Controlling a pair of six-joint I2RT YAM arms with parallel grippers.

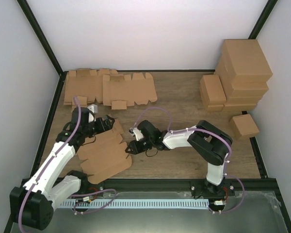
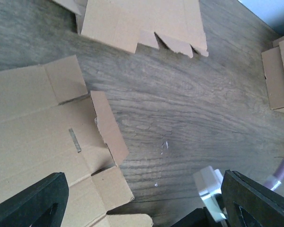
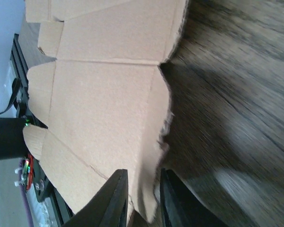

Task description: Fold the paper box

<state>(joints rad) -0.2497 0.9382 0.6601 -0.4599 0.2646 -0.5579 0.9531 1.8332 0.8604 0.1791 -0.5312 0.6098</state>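
Right pincer [image 3: 143,196] closing on paper box [image 3: 104,118] edge; left pincer [image 2: 142,198] spread wide.

In your top view, the left arm [image 1: 53,160] hides part of the flat paper box [image 1: 106,155]. The right gripper [image 1: 129,148] at the box's edge is small but visible. In the right wrist view the table [image 3: 236,94] is blurred. The frame's bottom edge cuts off the fingers [image 3: 114,198], so you cannot tell whether they press the paper box. The left wrist view crops the left gripper [image 2: 144,189] fingers [image 2: 33,203].
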